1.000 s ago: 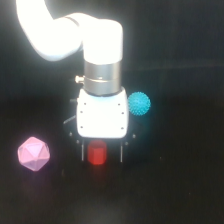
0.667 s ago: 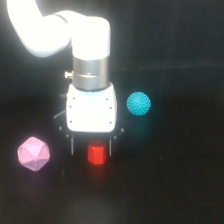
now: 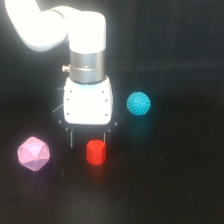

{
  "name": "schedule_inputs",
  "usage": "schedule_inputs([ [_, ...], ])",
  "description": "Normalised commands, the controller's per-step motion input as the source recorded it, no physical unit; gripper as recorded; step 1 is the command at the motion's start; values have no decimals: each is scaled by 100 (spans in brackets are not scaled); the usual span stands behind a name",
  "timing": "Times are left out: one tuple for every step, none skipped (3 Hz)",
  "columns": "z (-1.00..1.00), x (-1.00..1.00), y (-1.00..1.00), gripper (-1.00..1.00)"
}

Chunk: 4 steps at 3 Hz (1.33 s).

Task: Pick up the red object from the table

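Tool [image 3: 88, 139]: mine, fingers spread, holding nothing.
Red object [image 3: 95, 152]: upright on surface [image 3: 175, 190], in front of right finger.
Advice: center, descend straight, then close.

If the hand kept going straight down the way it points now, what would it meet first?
Most likely the red object, which sits right of the hand's centre, in front of the right finger; then the table. Depth is unclear from this single view.

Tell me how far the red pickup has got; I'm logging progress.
Done: the gripper is near the red object, its right finger behind it. In hand: closing in; whether the fingers touch it is unclear. Left: the grasp and lift, since the object appears to sit on the table.
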Motion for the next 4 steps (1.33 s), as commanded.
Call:
schedule_inputs([
  [1,31,-53,-59],
  [-25,-18,-51,13],
  [-32,19,-2,-88],
  [3,51,3,-97],
])
